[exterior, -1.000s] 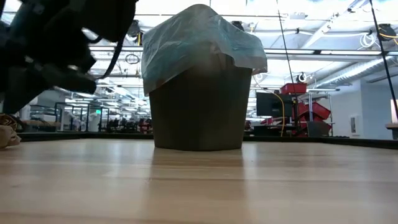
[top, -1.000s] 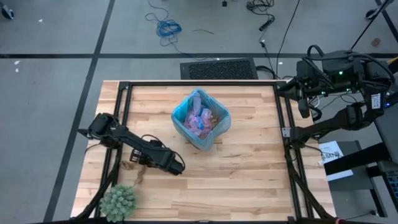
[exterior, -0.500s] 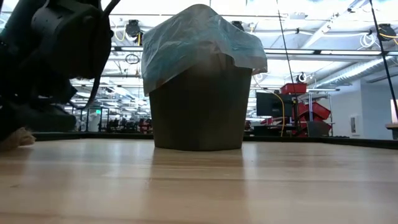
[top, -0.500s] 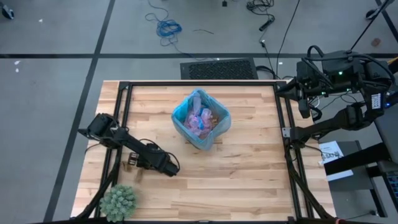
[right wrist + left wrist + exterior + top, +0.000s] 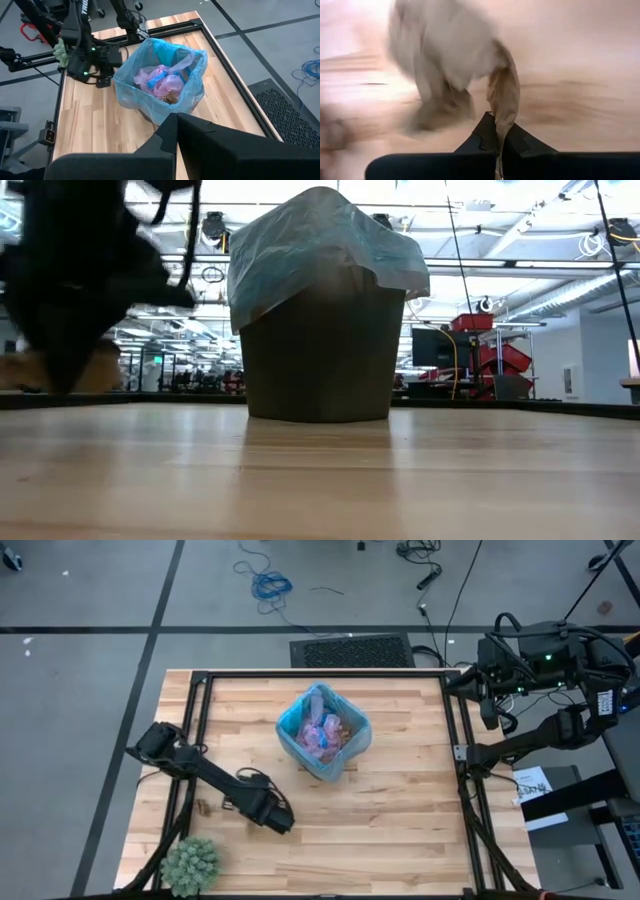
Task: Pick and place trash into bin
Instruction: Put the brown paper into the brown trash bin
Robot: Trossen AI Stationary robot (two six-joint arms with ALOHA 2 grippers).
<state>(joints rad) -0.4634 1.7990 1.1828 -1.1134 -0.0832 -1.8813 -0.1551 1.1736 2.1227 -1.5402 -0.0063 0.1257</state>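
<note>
1. Wooden butcher-block table [image 5: 400, 810] fills the high view, framed by dark rails; both arms are mounted at its sides.

2. Near the table's middle stands the bin [image 5: 323, 733], a dark wastebasket lined with a light-blue bag [image 5: 186, 90] whose edge drapes over the rim. Pink mesh and brown scraps already lie inside it. In the low view it stands upright on the wood.

3. At the table's right edge, outside the rails, the right arm waits, raised. Its right gripper [image 5: 177, 118] has the two dark fingers pressed together with nothing between them.

4. From the table's left edge the left arm reaches toward the near-left part of the table, ending between the bin and the spiky green plant [image 5: 190, 863] at the near-left corner.

5. Closed on a flap of the brown paper wad [image 5: 502, 95], the left gripper [image 5: 498, 137] pinches only a thin crumpled edge, while the pale, lumpy bulk of the wad spreads beyond the fingertips. The wad looks just off the wood, but motion blur leaves that uncertain.

6. The step in hand looks like carrying this wad to the bin. Done well, it calls for keeping the pinch firm, rising high enough to clear the draped bag rim, stopping squarely over the opening, and only then releasing. A grip on one flap could tear or slip, so a smooth swing seems wise.

7. A small brown speck [image 5: 203, 806] lies on the wood beside the left arm; what it is cannot be told.
</note>
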